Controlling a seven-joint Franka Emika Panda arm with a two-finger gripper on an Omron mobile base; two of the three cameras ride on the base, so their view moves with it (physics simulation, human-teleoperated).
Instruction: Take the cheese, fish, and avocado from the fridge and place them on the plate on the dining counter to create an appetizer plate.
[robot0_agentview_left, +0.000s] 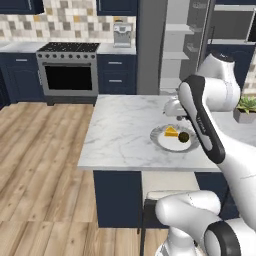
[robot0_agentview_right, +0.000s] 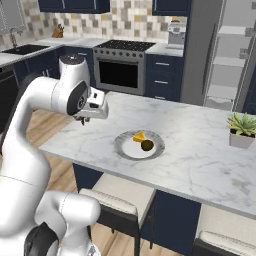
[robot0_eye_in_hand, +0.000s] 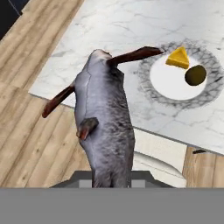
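The dark two-finger gripper (robot0_eye_in_hand: 111, 183) is clamped on the grey fish with reddish-brown fins (robot0_eye_in_hand: 104, 127), holding it above the near edge of the long white-grey marble dining counter (robot0_agentview_right: 200, 150). On that counter sits the round speckled-rim plate (robot0_eye_in_hand: 151, 94), carrying the yellow-orange cheese wedge (robot0_eye_in_hand: 177, 58) and the dark rounded avocado (robot0_eye_in_hand: 195, 75) side by side.

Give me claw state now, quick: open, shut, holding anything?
Claw: shut on the grey, dark-finned fish, carried above the edge of the white-grey marble dining counter.
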